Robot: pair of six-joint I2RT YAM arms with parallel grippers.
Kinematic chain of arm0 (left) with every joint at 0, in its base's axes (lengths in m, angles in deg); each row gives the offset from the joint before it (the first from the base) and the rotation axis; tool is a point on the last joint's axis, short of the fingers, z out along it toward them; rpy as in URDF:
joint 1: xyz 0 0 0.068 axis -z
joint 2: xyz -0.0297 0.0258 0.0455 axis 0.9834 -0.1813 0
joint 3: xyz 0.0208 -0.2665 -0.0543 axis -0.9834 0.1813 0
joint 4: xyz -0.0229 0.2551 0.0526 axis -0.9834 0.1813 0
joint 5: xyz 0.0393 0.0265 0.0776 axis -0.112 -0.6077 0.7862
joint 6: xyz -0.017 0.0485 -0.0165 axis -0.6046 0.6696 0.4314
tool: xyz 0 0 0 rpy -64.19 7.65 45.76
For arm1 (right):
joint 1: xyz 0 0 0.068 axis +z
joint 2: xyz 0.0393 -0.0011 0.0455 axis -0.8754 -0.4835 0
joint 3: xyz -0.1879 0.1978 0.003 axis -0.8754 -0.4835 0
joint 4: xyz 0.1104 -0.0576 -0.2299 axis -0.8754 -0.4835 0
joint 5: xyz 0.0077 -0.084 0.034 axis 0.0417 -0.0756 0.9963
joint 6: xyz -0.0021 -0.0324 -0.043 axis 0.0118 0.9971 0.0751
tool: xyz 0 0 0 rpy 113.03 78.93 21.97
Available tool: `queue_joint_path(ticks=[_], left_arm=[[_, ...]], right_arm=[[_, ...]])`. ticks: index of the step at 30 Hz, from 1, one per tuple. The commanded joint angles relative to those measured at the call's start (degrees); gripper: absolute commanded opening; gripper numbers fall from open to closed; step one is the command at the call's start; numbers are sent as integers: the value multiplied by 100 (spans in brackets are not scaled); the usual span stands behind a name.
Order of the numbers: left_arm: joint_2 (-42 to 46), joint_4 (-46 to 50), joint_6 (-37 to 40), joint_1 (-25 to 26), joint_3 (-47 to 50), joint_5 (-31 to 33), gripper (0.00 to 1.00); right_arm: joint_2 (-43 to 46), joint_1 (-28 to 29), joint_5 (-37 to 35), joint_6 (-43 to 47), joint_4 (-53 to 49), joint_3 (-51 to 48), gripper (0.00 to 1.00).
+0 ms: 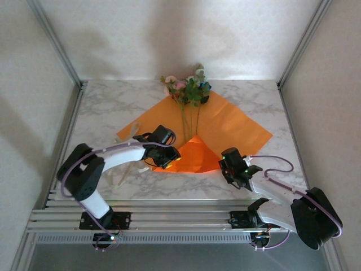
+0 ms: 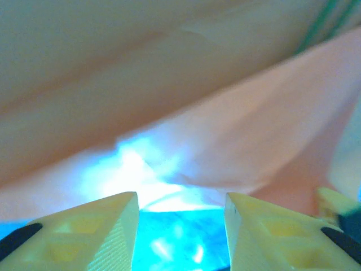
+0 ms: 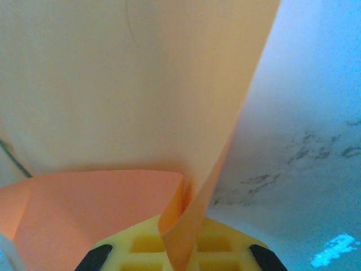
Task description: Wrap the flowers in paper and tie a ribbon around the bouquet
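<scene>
The right pincer (image 1: 224, 164) is clamping shut on the near edge of the paper (image 1: 237, 127), low and right of centre in the overhead frame. The left pincer (image 1: 171, 158) is standing parted just left of the fold, gripping nothing. The big orange sheet is lying as a diamond across the marble surface (image 1: 113, 107), its bottom corner sitting folded up over the stems (image 1: 185, 121). The flowers (image 1: 189, 87) are poking past the top corner. To my eye the wrap is only beginning. The right arm should be staying at its edge of the fold, with the left going to the fold's near left edge.
</scene>
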Motion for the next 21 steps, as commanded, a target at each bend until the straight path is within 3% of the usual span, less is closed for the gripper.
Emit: queue_joint_path(ticks=[1,5,10,15,21], left_arm=[[646,311,-842,135,350,230,45],[1642,308,-1680,266,1151,421,47],[2429,-1531,-2976,404,2581,649,48],[1930,-3358,-3150,360,3227,1265,48],[1251,-3911,-2860,377,3041,1362,43]], right_arm=[[-180,-27,94,-214,-739,211,0],[-175,-31,66,-244,-862,275,0],[-337,-34,197,-228,-922,459,0],[-414,-68,236,-200,-896,499,0],[-443,-191,345,-165,-962,502,0]])
